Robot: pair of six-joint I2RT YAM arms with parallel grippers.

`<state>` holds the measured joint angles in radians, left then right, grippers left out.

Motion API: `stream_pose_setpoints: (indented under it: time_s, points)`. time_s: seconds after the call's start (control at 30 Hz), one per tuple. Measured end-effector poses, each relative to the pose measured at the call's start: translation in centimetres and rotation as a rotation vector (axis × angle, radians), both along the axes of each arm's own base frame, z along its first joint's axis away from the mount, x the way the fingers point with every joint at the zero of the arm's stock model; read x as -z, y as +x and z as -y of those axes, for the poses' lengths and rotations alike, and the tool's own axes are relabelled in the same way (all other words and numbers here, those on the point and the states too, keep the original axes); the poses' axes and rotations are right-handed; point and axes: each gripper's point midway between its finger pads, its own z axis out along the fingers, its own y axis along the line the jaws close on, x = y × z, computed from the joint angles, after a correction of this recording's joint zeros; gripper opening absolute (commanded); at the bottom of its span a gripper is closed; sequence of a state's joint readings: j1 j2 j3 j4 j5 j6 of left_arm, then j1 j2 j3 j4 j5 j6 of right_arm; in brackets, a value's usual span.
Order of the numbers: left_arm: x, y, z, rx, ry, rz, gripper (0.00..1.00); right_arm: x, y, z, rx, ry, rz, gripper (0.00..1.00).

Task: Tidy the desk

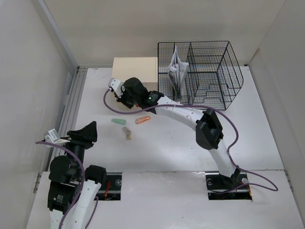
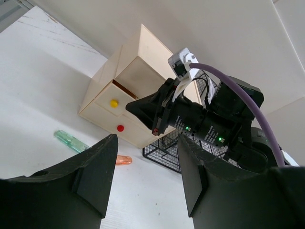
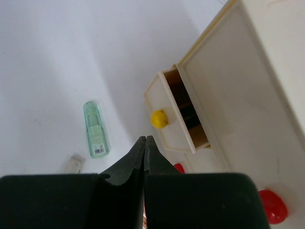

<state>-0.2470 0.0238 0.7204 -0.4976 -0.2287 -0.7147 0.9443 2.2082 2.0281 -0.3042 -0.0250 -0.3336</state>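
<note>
From above, the large flat white matte desk [image 1: 157,152] lies under both arms, rigid and slick, so light clutter like the pale-green plastic tube [image 1: 118,121] should slide easily. In the left wrist view, the left gripper [image 2: 147,143] stands apart and empty. In the right wrist view, the right gripper [image 3: 145,139] is pressed together, close to the round yellow knob [image 3: 159,119] of the beige wooden drawer [image 3: 177,114], the likely hold.

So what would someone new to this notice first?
The right arm reaches across the desk, its shut gripper close to the yellow knob of a slightly open drawer in the box at the far edge. Then the wire basket at far right, papers inside, and three small items loose mid-left: a green tube, an orange one and a beige one.
</note>
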Motion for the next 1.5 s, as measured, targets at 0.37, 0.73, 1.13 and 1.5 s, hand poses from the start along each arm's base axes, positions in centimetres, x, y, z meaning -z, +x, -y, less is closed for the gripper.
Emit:
stream_pose_setpoints:
  time_s: [0.37, 0.73, 1.13, 1.5]
  points:
    - [0.0, 0.0, 0.0, 0.001, 0.000, 0.000, 0.50, 3.4, 4.1, 1.7, 0.232, -0.070, 0.080, 0.00]
    - [0.0, 0.0, 0.2, 0.010, 0.000, 0.002, 0.50, 5.8, 2.4, 1.6, 0.140, -0.108, 0.032, 0.00]
    - [6.5, 5.4, 4.4, 0.144, -0.115, -0.095, 0.54, -6.2, -6.3, 7.0, -0.181, -0.057, 0.141, 0.04]
    - [18.1, 11.6, 8.3, 0.228, -0.180, -0.400, 0.71, -11.4, -2.1, 17.2, -0.037, 0.092, 0.075, 0.36]
